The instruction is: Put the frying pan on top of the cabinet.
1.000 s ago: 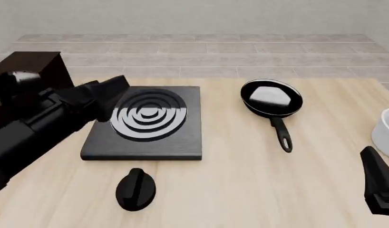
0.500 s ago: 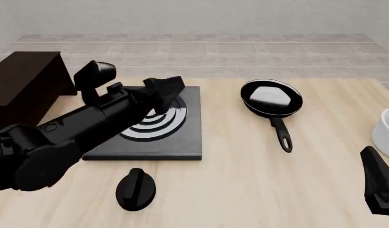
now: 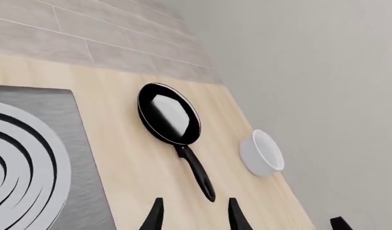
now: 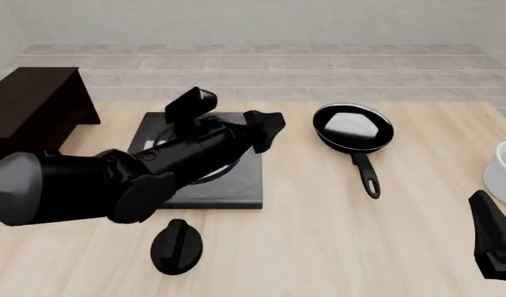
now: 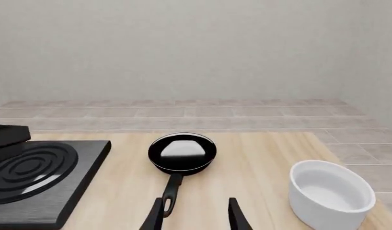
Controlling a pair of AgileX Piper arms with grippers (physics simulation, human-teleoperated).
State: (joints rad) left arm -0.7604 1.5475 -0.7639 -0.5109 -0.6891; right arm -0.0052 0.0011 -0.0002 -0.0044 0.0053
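Front view shows the left arm stretched from the lower left of the frame across the stove plate [image 4: 236, 185], its left hand [image 4: 265, 131] now past the plate's right edge and aimed at the frying pan [image 4: 353, 129]. Half a second ago that hand was over the middle of the silver rings, and a second ago it was back near the plate's left side, close to the cabinet [image 4: 34, 102]; so the arm has swung steadily toward the right of the frame. That reads as the approach to a pickup: nothing is gripped yet, and the pan has not shifted between the frames. It sits flat on the table [image 4: 319, 247] in the upper right of centre, its handle pointing toward the lower right, well apart from the cabinet at the upper left. In the left wrist view the left hand's two fingertips [image 3: 153, 218] stand apart with bare table between them, open and empty, the handle's end just ahead. The right hand [image 5: 194, 215] is likewise open and holding nothing, parked at the lower right edge of the front view, unmoved. The white bowl [image 4: 505, 166] and black knob [image 4: 176, 246] lie where they were.
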